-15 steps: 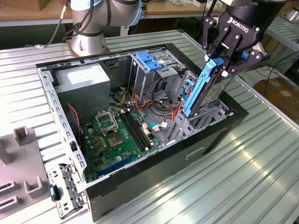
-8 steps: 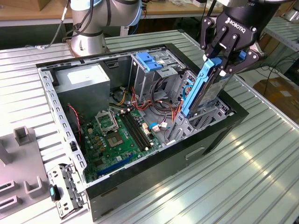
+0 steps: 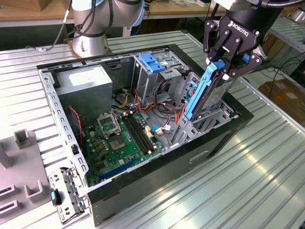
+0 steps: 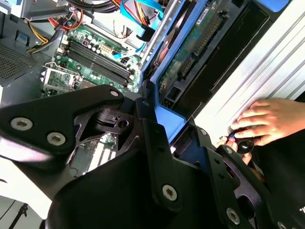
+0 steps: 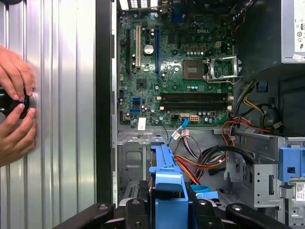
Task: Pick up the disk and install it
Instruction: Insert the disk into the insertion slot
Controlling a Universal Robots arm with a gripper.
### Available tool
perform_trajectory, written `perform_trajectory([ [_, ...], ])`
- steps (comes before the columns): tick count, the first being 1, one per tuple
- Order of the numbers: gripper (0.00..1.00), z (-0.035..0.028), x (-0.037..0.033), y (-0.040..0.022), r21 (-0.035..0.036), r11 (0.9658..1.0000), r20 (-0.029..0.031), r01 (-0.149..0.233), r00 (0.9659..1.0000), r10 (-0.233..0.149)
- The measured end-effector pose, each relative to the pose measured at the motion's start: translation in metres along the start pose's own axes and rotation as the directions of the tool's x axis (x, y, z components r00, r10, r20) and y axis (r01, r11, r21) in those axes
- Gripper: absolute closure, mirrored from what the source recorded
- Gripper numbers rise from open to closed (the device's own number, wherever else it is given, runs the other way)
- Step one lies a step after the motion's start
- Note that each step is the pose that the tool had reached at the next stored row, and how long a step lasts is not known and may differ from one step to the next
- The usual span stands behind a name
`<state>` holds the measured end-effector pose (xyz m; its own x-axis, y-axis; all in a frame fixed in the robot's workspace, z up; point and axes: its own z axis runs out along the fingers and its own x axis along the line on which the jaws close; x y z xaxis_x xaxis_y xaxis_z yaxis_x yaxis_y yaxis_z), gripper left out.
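**While the fingers grip its upper end, the disk stands tilted in the case's drive bay**

Where the open computer case [image 3: 143, 188] lies on its side on the ribbed metal table [image 3: 248, 191], the gripper [image 3: 220, 71] hangs above the case's drive-bay end. Its black fingers [image 3: 215, 51] are clenched on the upper end of the disk [image 3: 217, 95]. The disk stands on edge, leaning a little, with one blue side rail turned toward the middle of the case. Its lower end dips below the case's rim, between the grey metal walls of the drive bay [image 3: 190, 129]; whether it is seated there I cannot tell.

In the second wrist view the gripper [image 4: 159, 121] shows its dark linkages pressed against the disk [image 4: 190, 52], whose green circuit side and connector edge face the camera. In the first wrist view the gripper [image 5: 167, 212] holds the disk [image 5: 167, 186] by its blue end, directly over that bay.

Inside the case, the green motherboard [image 3: 119, 138] covers the floor at its centre. The grey power-supply box [image 3: 86, 83] fills the corner farthest from the disk. A grey cage topped by a blue bracket [image 3: 152, 62] stands against the case's far wall, with red, orange and blue cables [image 3: 167, 107] bundled between it and the bay.

Outside the case, beside its long black wall, a person's hands [image 5: 14, 109] rest on the table around a small dark round object [image 5: 9, 102].
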<state>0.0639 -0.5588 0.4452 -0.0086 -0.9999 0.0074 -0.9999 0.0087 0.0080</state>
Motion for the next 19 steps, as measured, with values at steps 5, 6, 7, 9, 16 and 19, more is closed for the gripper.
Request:
perform_trajectory([
  [5,0.63,0.0019,0.0001,0.0000,0.0000,1.0000,0.0004,-0.005,1.0000,0.005],
  [6,0.63,0.0019,0.0001,0.0000,0.0000,1.0000,0.0004,-0.005,1.0000,0.005],
  [7,0.63,0.0019,0.0001,0.0000,0.0000,1.0000,0.0004,-0.005,1.0000,0.005],
  [9,0.63,0.0021,0.0001,-0.0001,0.0000,1.0000,0.0004,-0.005,1.0000,0.005],
  [16,0.63,0.0105,0.0001,-0.0004,-0.0001,1.0000,0.0005,-0.005,1.0000,0.005],
  [19,0.63,0.0151,0.0002,-0.0005,-0.0001,1.0000,0.0005,-0.006,1.0000,0.006],
])
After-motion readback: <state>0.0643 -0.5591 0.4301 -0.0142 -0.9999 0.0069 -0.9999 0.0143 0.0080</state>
